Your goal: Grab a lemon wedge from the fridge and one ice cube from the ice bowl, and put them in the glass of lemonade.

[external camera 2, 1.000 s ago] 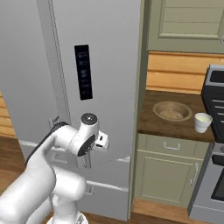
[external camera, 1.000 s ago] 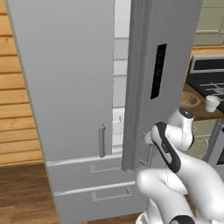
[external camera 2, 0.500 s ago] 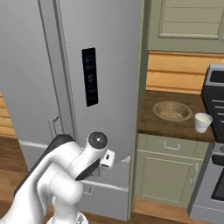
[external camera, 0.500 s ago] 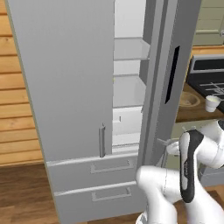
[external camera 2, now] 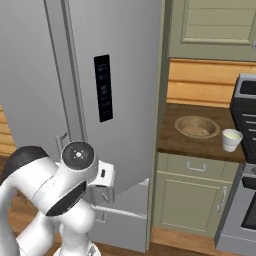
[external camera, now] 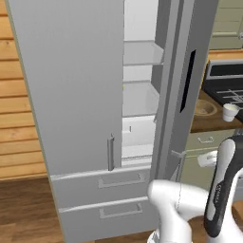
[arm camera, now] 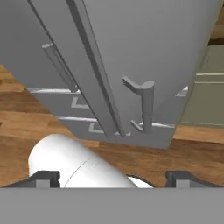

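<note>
A: Where does the fridge (external camera: 85,95) stand?
B: At the left of the scene. Its right door (external camera 2: 120,95) hangs swung out, and pale shelves (external camera: 140,52) show in the gap; I can't make out anything on them. The left door is shut, and two drawers (external camera: 107,194) sit below.

A: And the pincer (arm camera: 113,177)?
B: Wide, holding nothing. In the hand view its tips sit far apart, short of the open door's bar handle (arm camera: 146,107).

A: What else is around?
B: To the right, a brown bench (external camera 2: 200,145) carries the ice bowl (external camera 2: 196,127); its contents are too small to tell. The glass of lemonade (external camera 2: 231,139) stands just right of it, beside a stove (external camera 2: 247,125). The door's black dispenser panel (external camera 2: 103,88) bears no readable writing.
</note>
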